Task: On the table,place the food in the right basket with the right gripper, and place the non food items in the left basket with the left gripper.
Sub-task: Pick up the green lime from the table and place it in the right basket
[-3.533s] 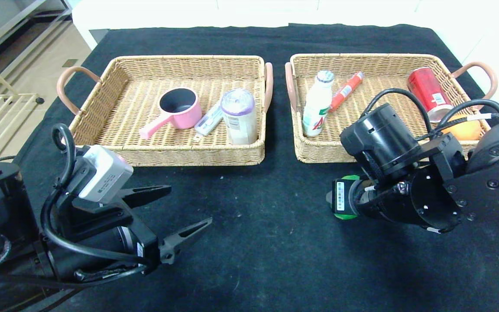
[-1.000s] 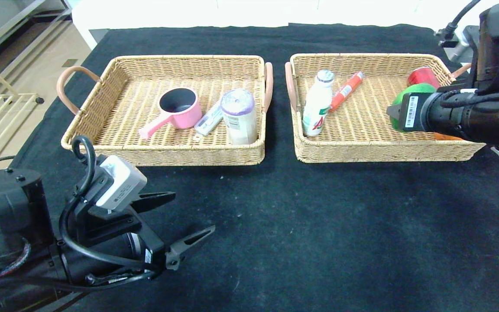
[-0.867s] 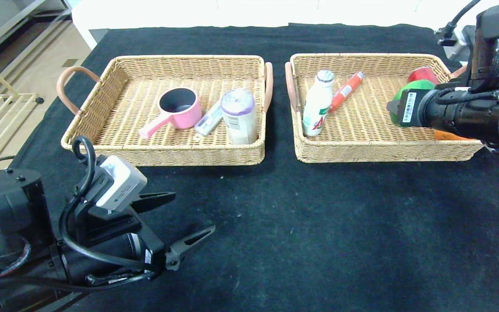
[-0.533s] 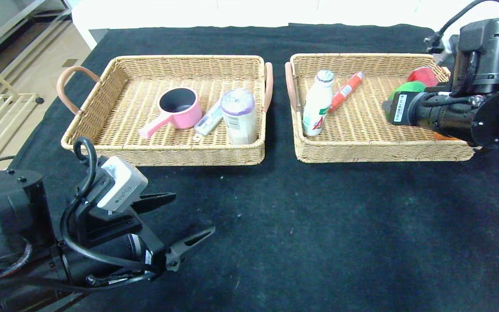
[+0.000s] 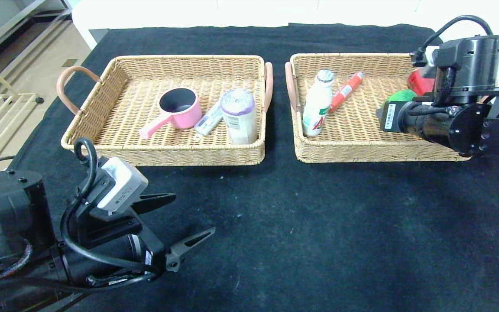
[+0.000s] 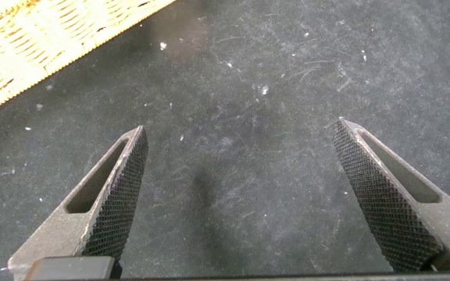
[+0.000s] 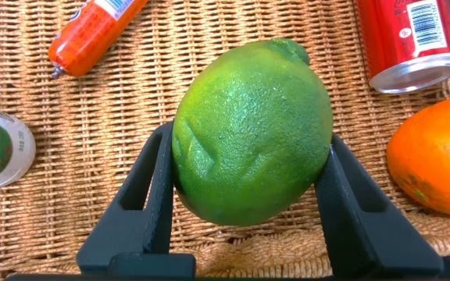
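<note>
One green lime is sitting clamped across its middle in the right gripper, hanging over the right basket beside the orange. It's looking firm, light, round, likely to roll. Left gripper is idling spread apart over the counter.

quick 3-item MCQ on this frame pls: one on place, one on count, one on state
1. Where is the green lime?
A. on the black cloth
B. over the right basket, in the right hand
C. in the left basket

2. How many items lie in the left basket?
A. one
B. three
C. five

3. How is the left hand?
A. open, holding nothing
B. shut on the pink pot
C. shut on a can

Key:
1 B: the right wrist view shows the lime clamped between the fingers with wicker below.
2 B: pink pot, a white tube and a purple-lidded canister.
3 A: fingers spread over bare cloth.
</note>
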### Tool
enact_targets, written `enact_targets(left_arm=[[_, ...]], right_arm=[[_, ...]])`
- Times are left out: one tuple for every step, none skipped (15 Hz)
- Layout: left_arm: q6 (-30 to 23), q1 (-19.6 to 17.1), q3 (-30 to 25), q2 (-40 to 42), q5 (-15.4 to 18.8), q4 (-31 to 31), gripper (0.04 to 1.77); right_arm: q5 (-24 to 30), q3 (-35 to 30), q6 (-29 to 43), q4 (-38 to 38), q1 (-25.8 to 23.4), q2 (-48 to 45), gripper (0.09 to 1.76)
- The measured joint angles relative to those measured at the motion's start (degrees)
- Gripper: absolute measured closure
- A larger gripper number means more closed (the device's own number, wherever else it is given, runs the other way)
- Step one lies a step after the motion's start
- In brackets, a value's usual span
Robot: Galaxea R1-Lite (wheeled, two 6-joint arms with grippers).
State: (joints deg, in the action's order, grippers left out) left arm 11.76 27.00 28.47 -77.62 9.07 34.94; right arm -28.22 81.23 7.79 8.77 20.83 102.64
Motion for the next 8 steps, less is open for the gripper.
enact_targets(left_arm=[[0.02,0.0,0.0,0.0,0.02,0.0,0.09],[0.02,-0.02,0.0,0.0,0.0,0.0,0.09],[0.05,-0.02,-0.02,0.0,0.0,0.0,0.09],[0.02,-0.02,-0.02,0.0,0.0,0.0,0.09],[0.02,-0.02,-0.02,0.0,0.0,0.0,0.09],[0.02,-0.02,-0.02,0.0,0.0,0.0,0.09],[0.05,-0.02,-0.02,0.0,0.0,0.0,0.09],[0.05,-0.02,0.0,-0.05,0.02,0.0,0.09]], right_arm=[[0.0,-0.02,-0.02,0.0,0.02,0.05,0.76],[-0.02,-0.02,-0.02,0.05,0.06,0.09,0.76],[-0.06,-0.13,-0.02,0.02,0.16,0.09,0.76],[-0.05,-0.24,0.0,0.21,0.27,0.09,0.76],[-0.06,-0.35,-0.02,0.74,0.27,0.09,0.76],[-0.02,-0.5,-0.02,1.27,0.28,0.09,0.76],[-0.02,-0.61,-0.02,1.38,0.28,0.09,0.76],[-0.05,-0.63,-0.05,1.38,0.28,0.11,0.76]])
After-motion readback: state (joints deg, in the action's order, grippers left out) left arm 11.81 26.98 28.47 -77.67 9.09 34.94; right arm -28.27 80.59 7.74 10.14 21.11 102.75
